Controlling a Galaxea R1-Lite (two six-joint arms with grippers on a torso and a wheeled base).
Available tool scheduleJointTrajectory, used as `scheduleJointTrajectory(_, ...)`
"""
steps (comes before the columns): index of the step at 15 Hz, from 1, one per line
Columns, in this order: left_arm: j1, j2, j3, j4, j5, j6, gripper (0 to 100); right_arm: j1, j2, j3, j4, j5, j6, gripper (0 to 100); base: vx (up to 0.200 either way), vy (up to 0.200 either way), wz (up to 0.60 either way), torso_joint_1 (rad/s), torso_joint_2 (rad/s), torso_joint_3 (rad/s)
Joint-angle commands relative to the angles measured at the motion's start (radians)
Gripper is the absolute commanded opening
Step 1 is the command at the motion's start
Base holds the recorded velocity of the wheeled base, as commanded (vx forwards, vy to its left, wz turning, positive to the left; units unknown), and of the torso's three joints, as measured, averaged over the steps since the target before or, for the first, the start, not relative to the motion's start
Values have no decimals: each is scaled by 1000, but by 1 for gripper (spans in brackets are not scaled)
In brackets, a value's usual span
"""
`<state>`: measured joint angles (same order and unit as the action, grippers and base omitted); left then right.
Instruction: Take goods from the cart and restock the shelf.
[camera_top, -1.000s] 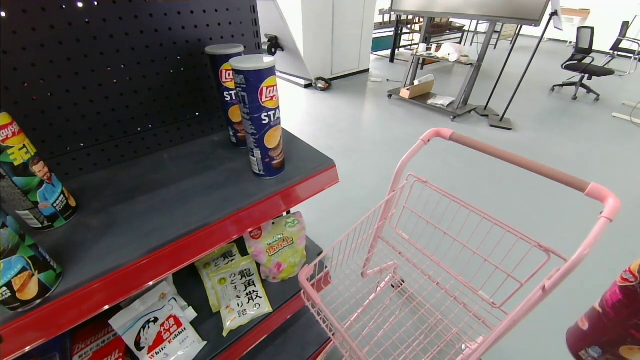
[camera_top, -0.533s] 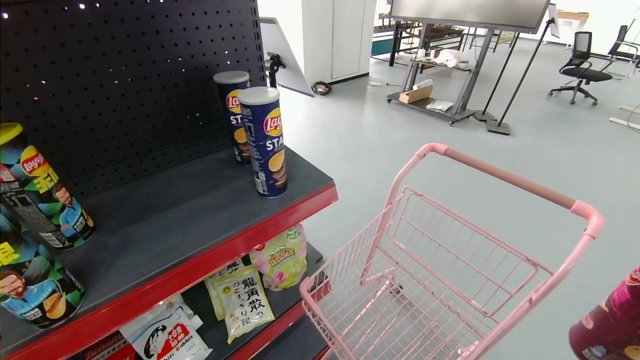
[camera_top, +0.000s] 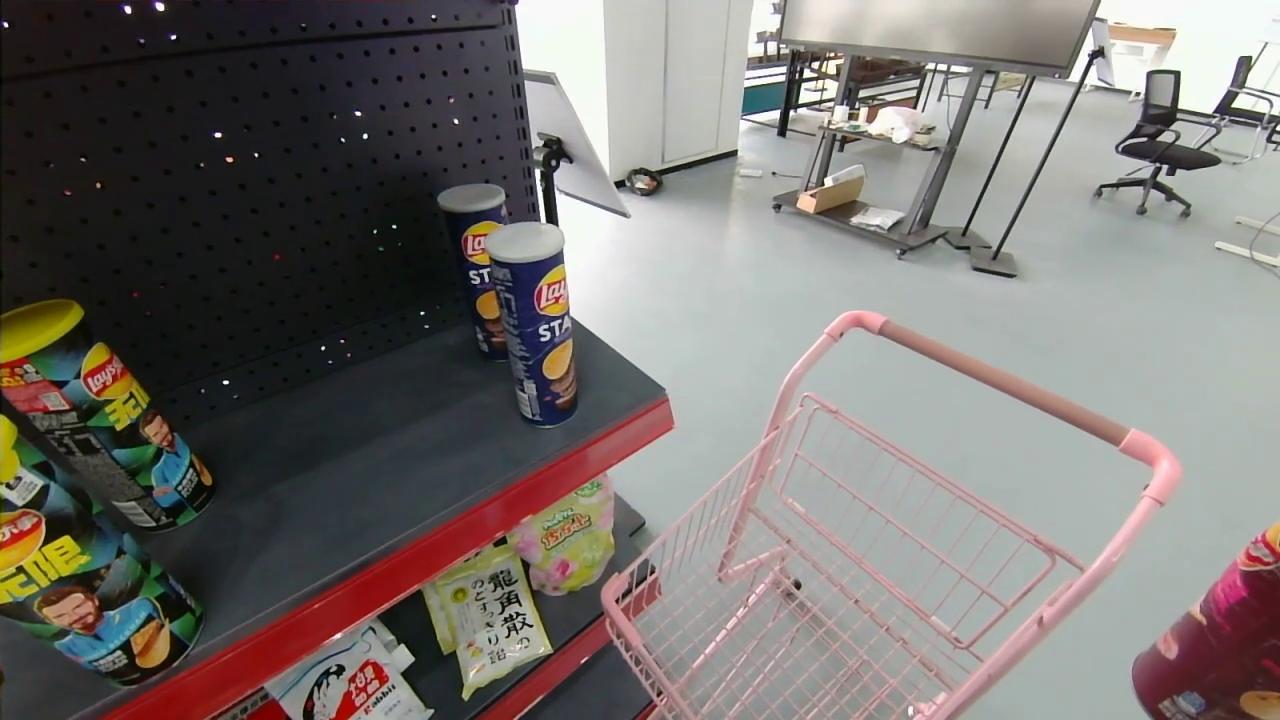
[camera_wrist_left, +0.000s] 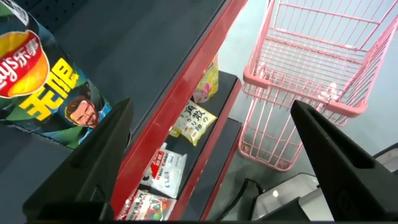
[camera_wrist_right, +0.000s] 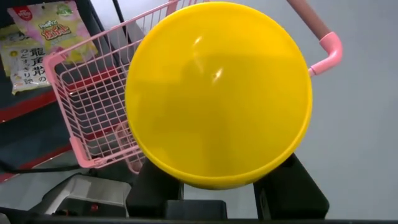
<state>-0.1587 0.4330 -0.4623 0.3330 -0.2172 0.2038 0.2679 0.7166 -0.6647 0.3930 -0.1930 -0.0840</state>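
A dark red chip can rises at the lower right corner of the head view, beside the pink cart. Its yellow lid faces the right wrist camera, with my right gripper shut on the can below it, above the cart. The cart basket looks bare. On the top shelf stand two blue cans at its right end and two green cans at its left. My left gripper hangs open over the shelf's red front edge, close to a green can.
Snack bags lie on the lower shelf beside the cart's front corner. The middle of the top shelf is bare. A black pegboard backs the shelf. Farther off on the grey floor stand a screen stand and an office chair.
The head camera has shifted, so shelf, cans and cart sit lower in the picture and more of the green cans shows. The dark red can stays at the lower right corner.
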Motion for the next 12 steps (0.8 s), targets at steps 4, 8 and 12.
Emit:
scheduleJointTrajectory(4, 4, -17, -32, 41, 4, 0, 100, 1, 29, 17, -6, 1, 17, 0, 0, 0, 0, 32, -80, -43)
scheduleJointTrajectory(8, 4, -181, -116, 334, 62, -1, 100, 1, 21, 40, -19, 0, 18, 0, 0, 0, 0, 2, 2, -18)
scheduleJointTrajectory(12, -1, -246, -78, 354, 199, 6, 100, 1, 30, 48, -19, 0, 27, 0, 0, 0, 0, 0, 0, 0)
